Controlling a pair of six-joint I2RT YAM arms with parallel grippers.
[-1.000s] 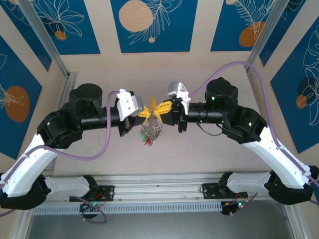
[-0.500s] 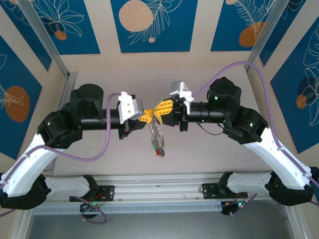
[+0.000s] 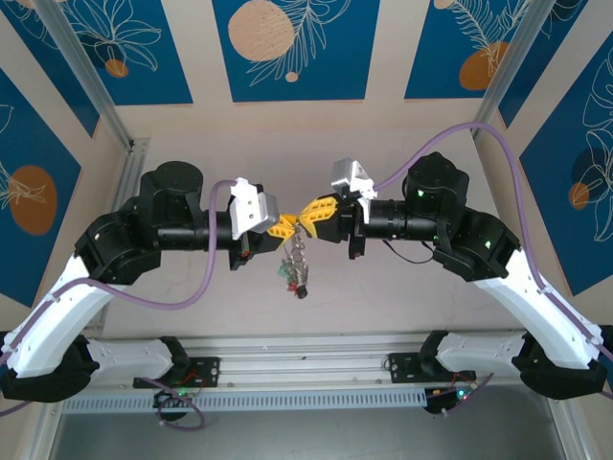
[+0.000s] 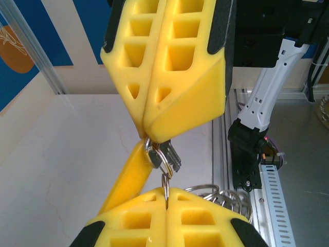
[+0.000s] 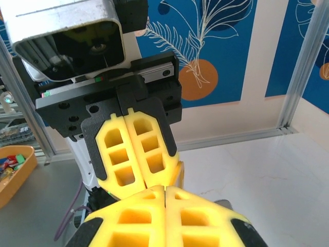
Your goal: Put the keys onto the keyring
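My left gripper [image 3: 290,227] and right gripper [image 3: 307,216] meet tip to tip above the table's middle, both shut. In the left wrist view the left gripper [image 4: 166,199] pinches a thin grey wire of the keyring [image 4: 167,185]; more of its metal loops [image 4: 226,198] show to the right. The keys [image 4: 165,155], small and silvery on a little loop, sit at the tip of the right gripper [image 4: 145,136], which is closed on them. A yellow tag [image 4: 127,175] slants between the two grippers. The tagged bunch [image 3: 295,272] dangles under them. The right wrist view shows the right gripper [image 5: 165,189] against the left fingers [image 5: 133,154].
An aluminium rail [image 3: 306,356] runs along the table's near edge by both arm bases. Slanted metal frame posts [image 3: 91,86] stand at the back corners. An orange bin [image 5: 14,167] with small items sits off the table, beyond the left arm.
The hanging bunch has swung from a spread cluster to a narrow dangling string. Both grippers have drifted slightly right. The right jaws closed a little further.
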